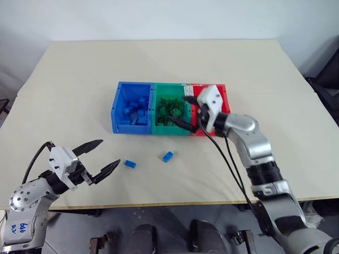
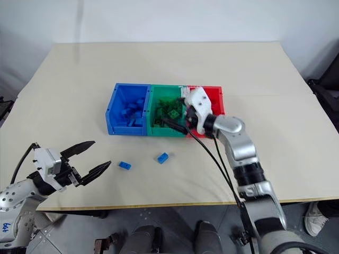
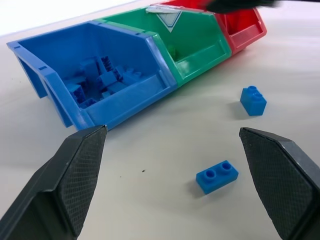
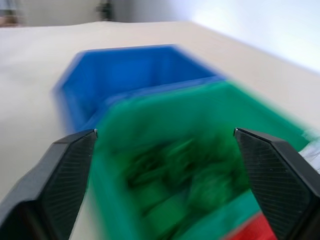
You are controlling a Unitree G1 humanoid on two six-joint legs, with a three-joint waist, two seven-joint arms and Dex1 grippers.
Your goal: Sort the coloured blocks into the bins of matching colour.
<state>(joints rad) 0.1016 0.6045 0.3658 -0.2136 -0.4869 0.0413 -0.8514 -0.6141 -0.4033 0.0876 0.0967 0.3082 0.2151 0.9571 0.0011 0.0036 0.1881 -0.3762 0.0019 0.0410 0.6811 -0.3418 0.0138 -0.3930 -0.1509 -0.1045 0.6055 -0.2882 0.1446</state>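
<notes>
Three joined bins sit mid-table on the beige table (image 1: 254, 74): blue bin (image 1: 121, 100) on the robot's left, green bin (image 1: 159, 98) in the middle, red bin (image 1: 222, 95) on the right. Blue bin holds a pile of blue blocks (image 1: 135, 111); green bin holds green blocks (image 1: 172, 112). White tape (image 3: 167, 10) runs on the green bin's far rim.

Right gripper (image 1: 186, 110) is over the green bin near its border with the red bin, fingers wide apart, nothing between them; the right wrist view looks down into the green bricks with the blue bin beyond.

Two loose blue blocks lie on the table in front of the bins: a flat two-stud block (image 1: 130, 164) and a taller block (image 1: 168, 156), near each other but not touching.

Left gripper (image 1: 96, 157) is at the table's near left edge, fingers spread, empty, pointing toward the loose blocks, well short of them.
</notes>
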